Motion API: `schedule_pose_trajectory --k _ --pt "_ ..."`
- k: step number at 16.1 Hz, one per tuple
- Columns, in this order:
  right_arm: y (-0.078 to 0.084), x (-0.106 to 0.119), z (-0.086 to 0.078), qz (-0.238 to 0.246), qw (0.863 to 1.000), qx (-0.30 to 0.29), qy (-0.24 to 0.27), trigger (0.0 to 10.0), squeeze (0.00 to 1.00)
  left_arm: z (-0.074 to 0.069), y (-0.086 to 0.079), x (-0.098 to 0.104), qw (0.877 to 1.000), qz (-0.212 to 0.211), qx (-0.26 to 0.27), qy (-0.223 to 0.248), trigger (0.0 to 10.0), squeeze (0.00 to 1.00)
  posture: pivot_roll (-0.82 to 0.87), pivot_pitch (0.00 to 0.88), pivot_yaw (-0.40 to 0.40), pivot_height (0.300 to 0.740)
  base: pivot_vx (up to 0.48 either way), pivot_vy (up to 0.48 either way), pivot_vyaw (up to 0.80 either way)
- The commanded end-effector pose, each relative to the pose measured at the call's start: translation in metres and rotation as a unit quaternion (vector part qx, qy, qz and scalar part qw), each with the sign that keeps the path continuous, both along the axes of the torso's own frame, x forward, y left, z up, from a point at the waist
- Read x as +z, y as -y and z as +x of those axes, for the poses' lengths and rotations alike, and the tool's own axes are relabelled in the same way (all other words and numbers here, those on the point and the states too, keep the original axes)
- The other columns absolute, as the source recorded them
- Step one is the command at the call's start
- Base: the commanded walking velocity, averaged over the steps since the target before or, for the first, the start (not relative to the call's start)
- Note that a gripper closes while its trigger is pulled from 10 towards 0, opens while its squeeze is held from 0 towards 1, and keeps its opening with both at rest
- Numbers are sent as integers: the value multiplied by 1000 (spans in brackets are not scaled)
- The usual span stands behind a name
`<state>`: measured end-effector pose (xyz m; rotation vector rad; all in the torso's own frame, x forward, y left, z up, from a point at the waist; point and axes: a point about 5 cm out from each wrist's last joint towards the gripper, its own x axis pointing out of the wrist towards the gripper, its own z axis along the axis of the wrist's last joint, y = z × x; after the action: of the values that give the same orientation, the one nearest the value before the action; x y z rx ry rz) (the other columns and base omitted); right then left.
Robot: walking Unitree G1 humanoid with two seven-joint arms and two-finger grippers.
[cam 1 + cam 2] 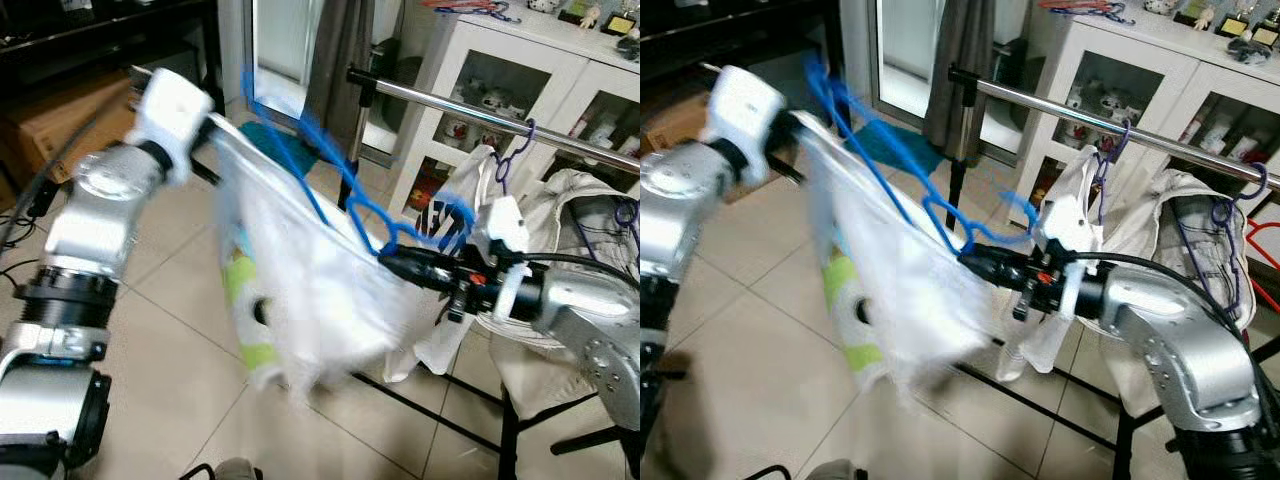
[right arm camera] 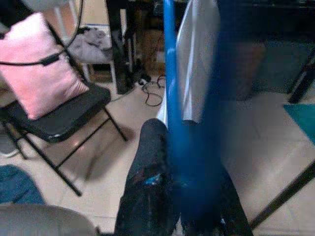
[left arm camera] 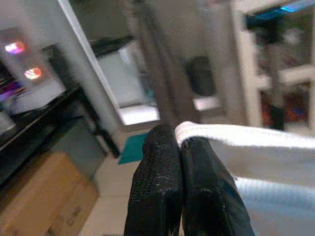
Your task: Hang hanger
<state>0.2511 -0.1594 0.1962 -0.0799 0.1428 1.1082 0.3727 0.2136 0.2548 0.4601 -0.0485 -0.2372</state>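
The right tool holds hanger [image 1: 340, 190] aloft, the left tool the garment.

The hanger [image 1: 340, 190] with the garment [image 1: 300, 300] on it stretches between the two arms, in front of the rail [image 1: 480, 115] and lower than it. The left gripper [image 1: 215, 135] is at the garment's left upper end; the right gripper [image 1: 395, 262] is at the hanger's right end. More clothes [image 1: 560, 260] hang from the rail on the right, behind the right arm. A cabinet [image 1: 560, 90] stands behind the rail, a curtain [image 1: 335, 60] to its left. A cardboard box [image 1: 55, 125] sits far left under a dark shelf. In the right wrist view a folding chair [image 2: 59, 123] carries a cushion [image 2: 42, 73], well apart from the hanger
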Motion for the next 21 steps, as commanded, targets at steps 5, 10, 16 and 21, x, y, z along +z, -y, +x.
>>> schedule_pose_trajectory --k 5,10,16,21 --pt "2 -8 5 19 998 -61 -18 0 0 5 15 13 994 -105 -36 24 0 0 48 0 -75 740 0 0 0" --pt "-12 -9 15 97 987 -123 -29 0 0 -3 42 -27 984 -166 -56 -18 0 0 48 0 -72 740 0 0 0" --pt "-4 -21 24 59 981 -183 -30 10000 494 5 21 -18 984 -178 24 14 0 0 56 0 -79 740 0 0 0" --pt "1 -42 -3 33 991 -113 -65 10000 1000 11 31 -10 965 -260 21 32 0 0 48 0 -66 740 0 0 0"
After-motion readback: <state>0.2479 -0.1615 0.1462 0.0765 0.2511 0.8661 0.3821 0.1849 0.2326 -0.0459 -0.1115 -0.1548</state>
